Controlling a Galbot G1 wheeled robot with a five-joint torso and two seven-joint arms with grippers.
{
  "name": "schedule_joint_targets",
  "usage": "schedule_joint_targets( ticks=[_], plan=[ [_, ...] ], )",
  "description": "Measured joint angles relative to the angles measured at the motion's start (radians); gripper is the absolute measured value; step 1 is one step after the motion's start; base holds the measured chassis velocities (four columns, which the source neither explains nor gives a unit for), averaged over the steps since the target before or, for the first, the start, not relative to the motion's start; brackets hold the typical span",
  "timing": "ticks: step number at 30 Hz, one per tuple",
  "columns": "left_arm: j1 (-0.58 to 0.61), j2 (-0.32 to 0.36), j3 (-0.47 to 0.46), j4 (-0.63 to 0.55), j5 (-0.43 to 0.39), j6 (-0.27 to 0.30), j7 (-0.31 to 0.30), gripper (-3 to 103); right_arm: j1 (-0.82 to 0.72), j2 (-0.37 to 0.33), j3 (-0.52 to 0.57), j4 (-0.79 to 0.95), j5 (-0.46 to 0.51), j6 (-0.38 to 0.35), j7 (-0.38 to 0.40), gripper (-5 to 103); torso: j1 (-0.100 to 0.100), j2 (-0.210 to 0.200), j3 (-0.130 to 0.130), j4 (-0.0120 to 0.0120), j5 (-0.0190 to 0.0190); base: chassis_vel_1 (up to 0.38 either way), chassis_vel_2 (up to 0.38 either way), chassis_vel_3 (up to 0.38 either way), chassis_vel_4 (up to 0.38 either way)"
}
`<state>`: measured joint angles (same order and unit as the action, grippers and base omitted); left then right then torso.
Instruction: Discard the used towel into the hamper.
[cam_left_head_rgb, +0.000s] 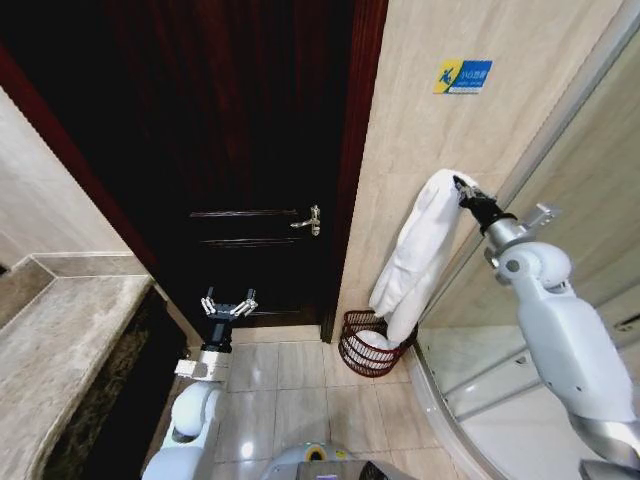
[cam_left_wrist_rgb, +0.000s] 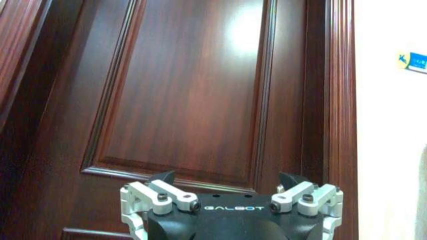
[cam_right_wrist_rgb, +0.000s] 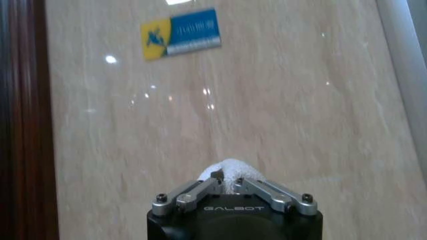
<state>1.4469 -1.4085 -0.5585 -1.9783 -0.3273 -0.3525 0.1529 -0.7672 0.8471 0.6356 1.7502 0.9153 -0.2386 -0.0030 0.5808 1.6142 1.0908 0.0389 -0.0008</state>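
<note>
One white towel (cam_left_head_rgb: 415, 255), pinched at its top fold by the right gripper (cam_left_head_rgb: 462, 188), draped long against the beige wall, tail already dipping into the hamper (cam_left_head_rgb: 362, 345) at about 7 o'clock below the grip. Likely soft, limp and light; prone to sway and snag on ribs; best held high at a bunched fold, as now. One hamper, on the floor tiles beside the door frame. Left gripper (cam_left_head_rgb: 229, 306) spread wide, empty, facing the dark door (cam_left_wrist_rgb: 193, 90).
</note>
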Motion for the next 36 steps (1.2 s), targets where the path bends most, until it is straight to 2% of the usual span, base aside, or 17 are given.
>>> schedule_joint_targets(
  ticks=[4,10,19,25,30,36],
  plan=[
    [0.002,0.005,-0.006,-0.001,-0.002,-0.004,-0.001,100,-0.091,0.042,0.027,-0.01,-0.044,0.008,-0.029,2,0.0,0.0,0.0,-0.0002,0.0017,0.0,0.0,0.0,0.0],
    [-0.004,0.008,0.001,0.008,-0.003,-0.006,-0.001,100,-0.212,0.123,0.058,-0.005,-0.115,0.03,-0.064,2,0.0,0.0,0.0,-0.0004,0.001,0.0,0.0,0.0,0.0],
    [-0.007,0.011,0.002,0.023,-0.012,-0.007,-0.001,100,-0.272,0.224,0.044,0.002,-0.201,0.028,-0.095,2,0.0,0.0,0.0,-0.0003,0.0007,0.0,0.0,0.0,0.0],
    [-0.008,0.027,-0.004,0.032,-0.036,-0.01,0.0,100,-0.283,0.308,0.034,-0.084,-0.298,0.049,-0.11,2,0.0,0.0,0.0,-0.0002,0.0007,0.0,0.0,0.0,0.0],
    [-0.01,0.036,-0.006,0.035,-0.048,-0.01,0.001,100,-0.303,0.343,0.043,-0.115,-0.341,0.055,-0.114,2,0.0,0.0,0.0,-0.0002,0.0007,0.0,0.0,0.0,0.0],
    [-0.022,0.034,-0.003,0.042,-0.05,-0.006,0.001,100,-0.333,0.395,0.064,-0.205,-0.427,0.106,-0.115,2,0.0,0.0,0.0,-0.0003,0.0009,0.0,0.0,0.0,0.0]
  ],
)
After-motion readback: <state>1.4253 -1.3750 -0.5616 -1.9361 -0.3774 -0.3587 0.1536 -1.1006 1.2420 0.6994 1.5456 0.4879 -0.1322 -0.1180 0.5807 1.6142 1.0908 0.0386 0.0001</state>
